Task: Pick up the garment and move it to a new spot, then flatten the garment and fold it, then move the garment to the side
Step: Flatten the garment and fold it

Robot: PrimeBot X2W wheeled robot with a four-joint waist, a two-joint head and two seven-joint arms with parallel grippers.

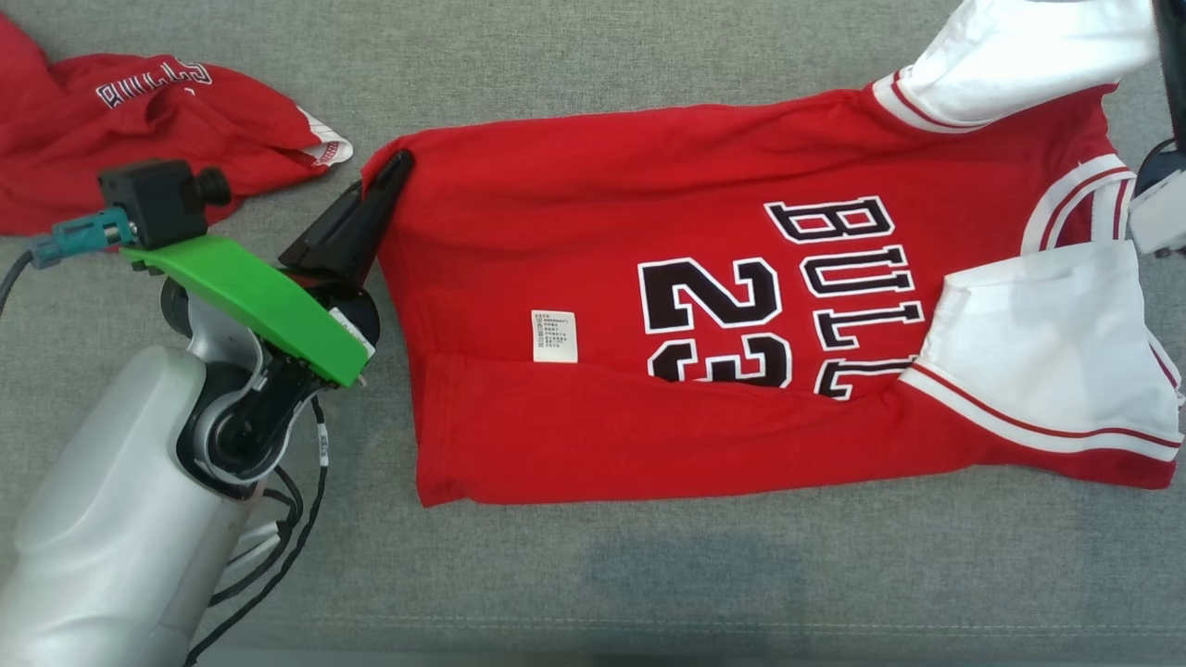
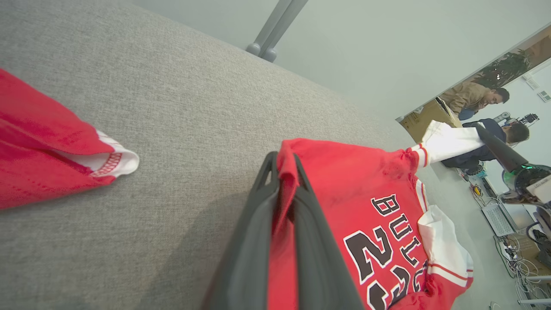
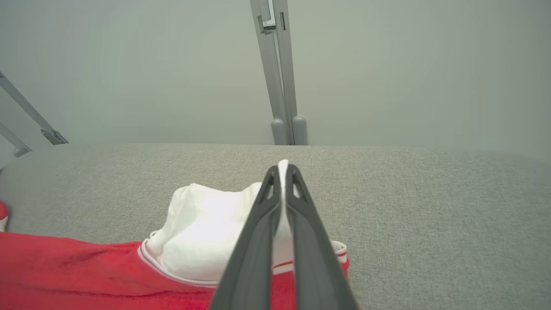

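The red jersey with white sleeves and black "BULLS 23" lettering (image 1: pixel 649 185) lies stretched across the grey fabric-covered desk (image 1: pixel 593 574), its near long edge already folded over the numerals. We judge the step in hand to be the second lengthwise fold. To do it well, we lift both far corners together, hold that edge taut between them, carry it toward us and lay it level with the near fold.

Our left hand (image 1: pixel 397 171) is clamped on the far hem corner, its forearm rising from the lower left with the fingers slanting up and right. Our right hand (image 3: pixel 283 170) is pinched shut on the far white sleeve (image 3: pixel 206 228), fingers almost level above the desk. A second crumpled red jersey (image 1: pixel 139 139) lies well apart to the left.
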